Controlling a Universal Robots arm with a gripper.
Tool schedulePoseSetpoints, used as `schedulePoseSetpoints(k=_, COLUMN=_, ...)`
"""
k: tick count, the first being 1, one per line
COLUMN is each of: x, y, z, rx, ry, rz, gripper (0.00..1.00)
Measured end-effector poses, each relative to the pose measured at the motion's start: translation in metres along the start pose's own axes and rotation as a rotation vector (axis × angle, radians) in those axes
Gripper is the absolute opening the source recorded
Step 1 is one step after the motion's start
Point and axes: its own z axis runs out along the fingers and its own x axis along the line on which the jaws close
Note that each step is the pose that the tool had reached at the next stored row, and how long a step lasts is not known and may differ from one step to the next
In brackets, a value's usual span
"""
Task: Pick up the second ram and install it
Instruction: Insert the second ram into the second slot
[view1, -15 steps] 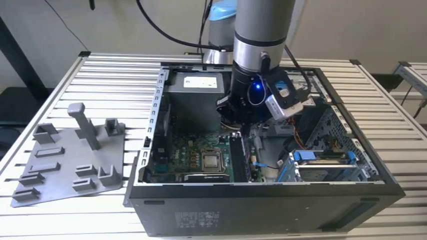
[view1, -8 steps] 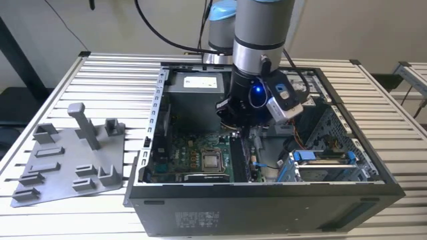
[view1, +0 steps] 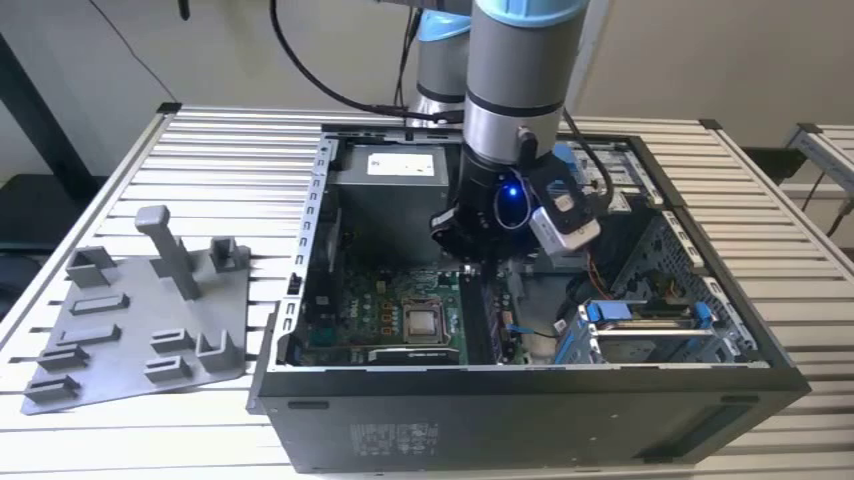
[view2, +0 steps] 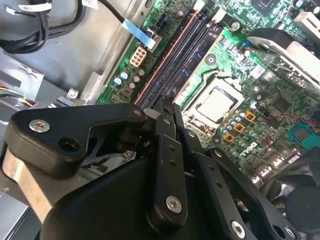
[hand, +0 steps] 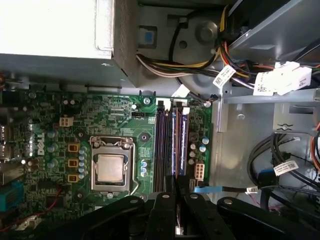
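Observation:
My gripper (view1: 477, 262) reaches down into the open computer case (view1: 534, 375), just above the motherboard (view1: 387, 300). In the first wrist view its black fingers (hand: 192, 210) stand close together at the near end of the memory slots (hand: 162, 145). A thin bluish strip, the second ram (hand: 176, 145), runs edge-on from between the fingers along one slot. I cannot tell whether it is seated. In the second wrist view the gripper (view2: 167, 107) closes to a point over the same dark slots (view2: 185, 45). The processor socket (hand: 111, 167) lies beside the slots.
A grey fixture plate (view1: 134, 320) with upright posts lies on the slatted table at the exterior view's left. Inside the case are the power supply (view1: 394, 175), bundled cables (hand: 200, 65) and blue drive-bay latches (view1: 641, 312).

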Motion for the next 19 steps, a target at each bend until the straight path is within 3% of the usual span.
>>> schedulePoseSetpoints(k=8, x=0.0007, y=0.0000, z=0.0104, rx=0.0001, ry=0.0007, rz=0.039, gripper=0.14)
schedulePoseSetpoints(k=13, x=0.0007, y=0.0000, z=0.0111, rx=-0.0001, ry=0.0053, rz=0.039, gripper=0.14)
schedulePoseSetpoints(k=19, x=0.0016, y=-0.0005, z=0.0197, rx=0.0001, ry=0.0060, rz=0.039, gripper=0.14)
